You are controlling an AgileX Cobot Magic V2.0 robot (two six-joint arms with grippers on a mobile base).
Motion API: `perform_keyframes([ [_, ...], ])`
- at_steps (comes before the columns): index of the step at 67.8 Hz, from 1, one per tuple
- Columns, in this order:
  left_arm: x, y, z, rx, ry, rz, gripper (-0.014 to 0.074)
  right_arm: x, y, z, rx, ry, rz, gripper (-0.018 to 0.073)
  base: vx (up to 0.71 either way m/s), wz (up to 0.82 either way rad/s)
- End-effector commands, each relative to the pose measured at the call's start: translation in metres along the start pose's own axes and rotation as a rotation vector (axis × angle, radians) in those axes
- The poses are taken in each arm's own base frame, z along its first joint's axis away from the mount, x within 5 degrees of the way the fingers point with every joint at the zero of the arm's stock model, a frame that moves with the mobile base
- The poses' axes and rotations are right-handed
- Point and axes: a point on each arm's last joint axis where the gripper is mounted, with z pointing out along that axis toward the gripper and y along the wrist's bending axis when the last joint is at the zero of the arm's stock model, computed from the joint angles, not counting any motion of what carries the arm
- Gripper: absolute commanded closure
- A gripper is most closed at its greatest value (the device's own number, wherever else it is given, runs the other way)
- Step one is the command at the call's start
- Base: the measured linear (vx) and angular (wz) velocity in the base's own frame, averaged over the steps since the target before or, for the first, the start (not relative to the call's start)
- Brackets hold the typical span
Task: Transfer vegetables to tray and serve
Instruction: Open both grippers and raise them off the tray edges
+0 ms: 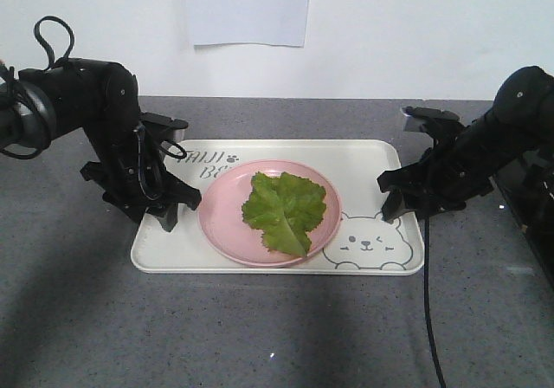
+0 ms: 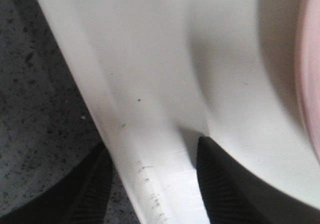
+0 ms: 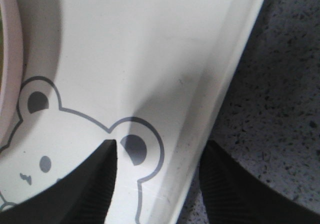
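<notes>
We have the bright green crinkled lettuce leaf (image 1: 286, 210) lying flat on a round pink plate (image 1: 227, 223), and the plate sits inside the large cream-white rectangular tray with the bear drawing (image 1: 363, 158), on a grey speckled countertop (image 1: 260, 336). So the vegetables look already loaded; we judge the serve step is what's in hand. 2 black arms flank the tray at its short ends, which fits a two-sided lift that keeps it level. The left gripper (image 2: 155, 184) has its 2 fingers spread either side of the tray's raised rim, 1 over the counter, 1 inside the tray; gap visible, not clamped. The right gripper (image 3: 157, 179) is the same: 1 finger over the bear's ear, 1 outside over the counter, rim between them, still apart. Both straddle the rim because that's the only graspable edge. Next we'd expect both to close on the rim together; uneven closing could tilt the tray and slide the plate.
</notes>
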Motion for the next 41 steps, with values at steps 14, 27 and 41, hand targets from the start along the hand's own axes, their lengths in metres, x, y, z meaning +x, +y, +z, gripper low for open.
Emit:
perform_keyframes([
  [14, -0.001, -0.013, -0.042, 0.049, -0.142, -0.003, 0.0224, -0.027, 0.022, -0.056, 0.009, -0.125, -0.013, 0.0189, 0.00, 0.00],
  [27, 0.001, -0.012, -0.056, 0.043, -0.195, -0.004, 0.0224, -0.028, 0.021, -0.059, 0.037, -0.123, -0.009, 0.0189, 0.00, 0.00],
  [41, 0.001, -0.012, -0.057, 0.043, -0.193, -0.003, 0.0224, -0.025, 0.017, -0.058, 0.070, -0.087, -0.009, 0.0189, 0.00, 0.00],
])
